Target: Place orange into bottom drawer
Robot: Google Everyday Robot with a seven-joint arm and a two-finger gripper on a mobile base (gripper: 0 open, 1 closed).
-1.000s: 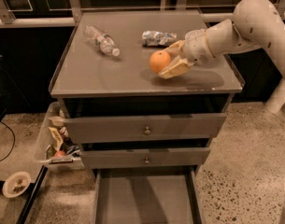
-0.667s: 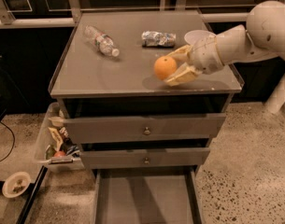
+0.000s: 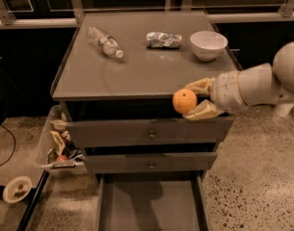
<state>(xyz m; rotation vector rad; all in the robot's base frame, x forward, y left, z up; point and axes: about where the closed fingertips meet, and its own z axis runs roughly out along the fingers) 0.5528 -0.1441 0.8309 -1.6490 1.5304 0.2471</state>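
The orange (image 3: 184, 101) is held between the two pale fingers of my gripper (image 3: 190, 100), which is shut on it. The gripper reaches in from the right and holds the orange in the air just past the front edge of the cabinet top, in front of the top drawer's upper edge. The bottom drawer (image 3: 149, 206) is pulled open below, a wide shallow grey tray with a bare floor, well beneath the orange.
On the cabinet top (image 3: 137, 71) lie a plastic bottle (image 3: 104, 41), a crushed can (image 3: 164, 39) and a white bowl (image 3: 208, 44). Two drawers with knobs (image 3: 151, 134) are closed. A bin of clutter (image 3: 60, 146) stands at the left on the floor.
The gripper has carried the orange off the cabinet top, forward and down past the front edge. The white bowl, hidden before by the arm, now shows.
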